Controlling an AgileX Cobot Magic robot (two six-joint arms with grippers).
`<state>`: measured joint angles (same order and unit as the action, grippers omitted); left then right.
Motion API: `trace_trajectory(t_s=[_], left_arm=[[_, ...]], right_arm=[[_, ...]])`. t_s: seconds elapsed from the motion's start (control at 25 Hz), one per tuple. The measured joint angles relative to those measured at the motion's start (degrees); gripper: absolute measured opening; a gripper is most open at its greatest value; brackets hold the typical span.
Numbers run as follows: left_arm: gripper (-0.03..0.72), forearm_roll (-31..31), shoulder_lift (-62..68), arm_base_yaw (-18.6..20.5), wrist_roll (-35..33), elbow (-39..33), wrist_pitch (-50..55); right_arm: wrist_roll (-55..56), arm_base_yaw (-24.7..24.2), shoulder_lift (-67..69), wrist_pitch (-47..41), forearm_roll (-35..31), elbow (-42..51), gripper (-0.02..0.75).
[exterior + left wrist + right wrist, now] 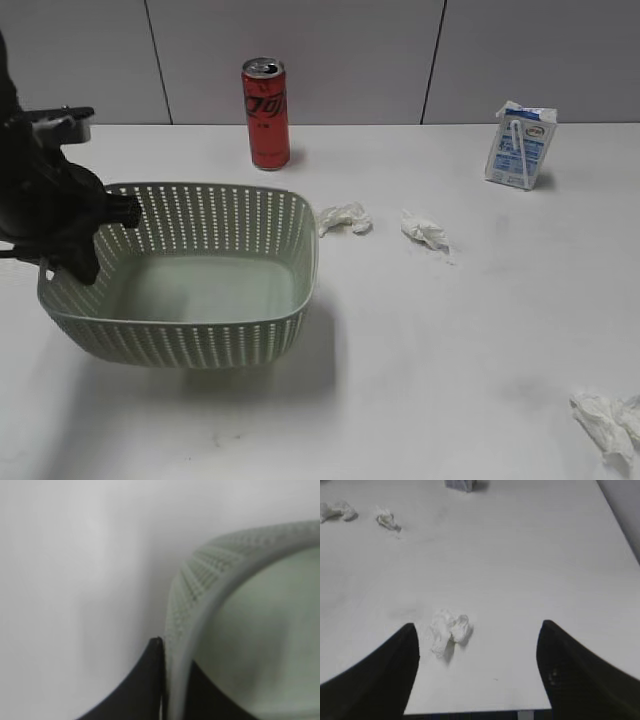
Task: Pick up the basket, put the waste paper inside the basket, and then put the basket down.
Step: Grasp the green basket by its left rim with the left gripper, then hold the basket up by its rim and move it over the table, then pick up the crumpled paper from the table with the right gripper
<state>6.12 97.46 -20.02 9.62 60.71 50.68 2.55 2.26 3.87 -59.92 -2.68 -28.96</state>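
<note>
Pale sage-green slotted plastic basket (190,275) lying long axis left-right, tilting, left gripper (85,240) jaws pinching its left rim, right gripper (477,675) jaws spreading above crumpled white paper wad (449,629) on white tabletop (450,330)

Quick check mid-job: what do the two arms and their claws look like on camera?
Both look matte black. The left claw ends a bulky dark arm whose wrist carries a pale grey block; its fingers taper to a point. The right claw shows two broad, curved black fingers tapering to rounded tips. No markings are discernible, but a thin dark cable shows near the left wrist.
</note>
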Motion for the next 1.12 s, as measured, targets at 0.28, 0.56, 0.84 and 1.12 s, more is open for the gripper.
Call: trace_trajectory(t_s=[0.28,0.56,0.84,1.12], left_arm=[[0.006,-0.3,-5.8,0.0,0.0,0.0,1.4],[0.006,-0.4,-6.0,0.0,0.0,0.0,2.9],[0.006,-0.4,-6.0,0.0,0.0,0.0,3.1],[0.006,-0.4,-6.0,0.0,0.0,0.0,3.1]], right_arm=[[0.3,0.0,25.7,1.5,-6.5,-1.7,0.551],[0.4,0.0,54.4,10.7,-11.7,-1.8,0.551],[0.5,0.0,79.8,23.0,-11.9,-2.0,0.551],[0.8,0.0,92.7,25.1,-11.7,-4.4,0.506]])
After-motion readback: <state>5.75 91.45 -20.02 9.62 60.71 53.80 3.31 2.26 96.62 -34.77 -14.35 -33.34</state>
